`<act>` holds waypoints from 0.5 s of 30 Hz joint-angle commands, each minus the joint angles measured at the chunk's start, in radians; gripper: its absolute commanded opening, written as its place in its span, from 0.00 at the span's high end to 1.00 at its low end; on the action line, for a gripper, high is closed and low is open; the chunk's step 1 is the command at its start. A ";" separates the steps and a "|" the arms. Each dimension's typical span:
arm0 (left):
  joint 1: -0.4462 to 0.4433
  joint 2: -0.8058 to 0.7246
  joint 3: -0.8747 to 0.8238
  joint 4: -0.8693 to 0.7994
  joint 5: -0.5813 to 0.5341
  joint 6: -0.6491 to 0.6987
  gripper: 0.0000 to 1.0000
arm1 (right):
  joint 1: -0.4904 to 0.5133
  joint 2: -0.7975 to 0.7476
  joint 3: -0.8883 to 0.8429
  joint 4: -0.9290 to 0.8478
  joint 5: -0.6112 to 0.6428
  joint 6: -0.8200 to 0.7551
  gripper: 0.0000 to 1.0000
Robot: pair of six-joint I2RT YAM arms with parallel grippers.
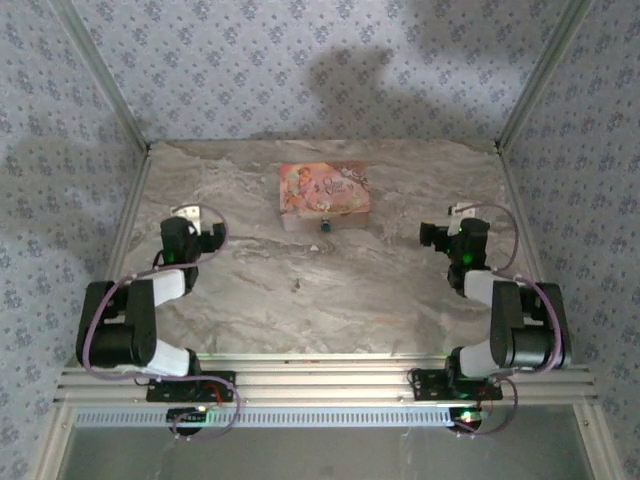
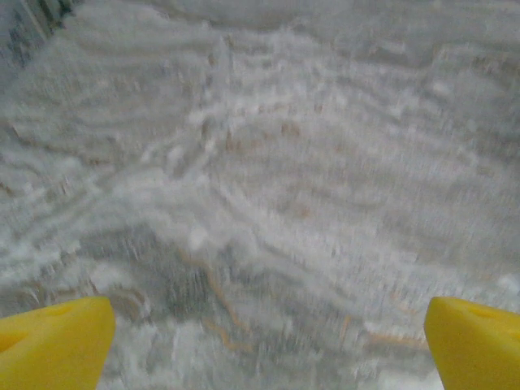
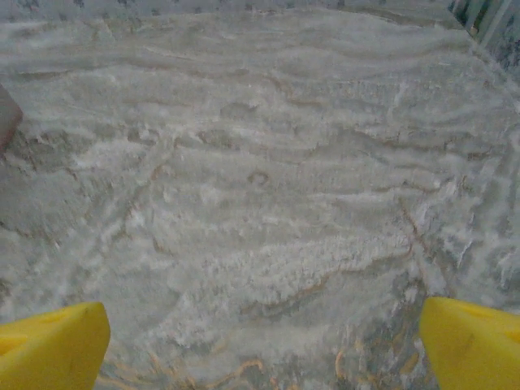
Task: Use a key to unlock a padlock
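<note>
The padlock (image 1: 325, 222) is that tiny dark-blue speck on the front of the pink box (image 1: 324, 190), about halfway along it. From the top cam it's way too small for me to make out how the shackle stands.

The box lies flat toward the far side of the marble table (image 1: 300, 300), roughly centred between my two arms. Flowery wallpaper (image 1: 300, 60) runs around the back and sides.

My left gripper (image 1: 190, 214) hangs over the left part of the table, well apart from the padlock. My right gripper (image 1: 460, 214) does the mirror thing on the right side, also well apart.

Both hands are spread wide with nothing in them. On the left wrist cam my left fingertips (image 2: 57, 345), the yellow ones, sit down in the bottom corners with bare marble between them, and the picture's pretty blurry. It's the same on the right wrist cam: right fingertips (image 3: 471, 345) in the corners, bare marble between, sharper picture.
</note>
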 commanded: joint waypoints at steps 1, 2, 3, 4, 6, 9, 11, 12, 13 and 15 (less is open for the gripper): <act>0.006 -0.088 0.093 -0.249 0.051 -0.070 0.08 | -0.004 -0.074 0.159 -0.340 0.024 0.127 0.00; 0.005 -0.108 0.123 -0.314 0.077 -0.101 0.10 | -0.001 -0.078 0.201 -0.420 0.014 0.166 0.01; 0.002 -0.123 0.146 -0.358 0.108 -0.129 0.14 | 0.008 -0.082 0.230 -0.470 0.006 0.201 0.02; -0.009 -0.134 0.170 -0.389 0.138 -0.174 0.16 | 0.024 -0.083 0.267 -0.526 0.009 0.242 0.04; -0.051 -0.125 0.218 -0.421 0.222 -0.245 0.20 | 0.072 -0.079 0.320 -0.591 0.010 0.306 0.07; -0.157 -0.039 0.353 -0.539 0.265 -0.307 0.23 | 0.185 -0.024 0.443 -0.708 0.019 0.336 0.10; -0.213 0.038 0.422 -0.542 0.331 -0.379 0.27 | 0.247 0.012 0.518 -0.769 -0.008 0.358 0.13; -0.233 0.066 0.443 -0.536 0.347 -0.411 0.29 | 0.272 0.020 0.530 -0.770 -0.026 0.363 0.14; -0.259 0.097 0.466 -0.528 0.370 -0.433 0.30 | 0.295 0.032 0.537 -0.762 -0.039 0.369 0.14; -0.294 0.145 0.515 -0.558 0.370 -0.451 0.32 | 0.317 0.072 0.560 -0.746 -0.069 0.391 0.14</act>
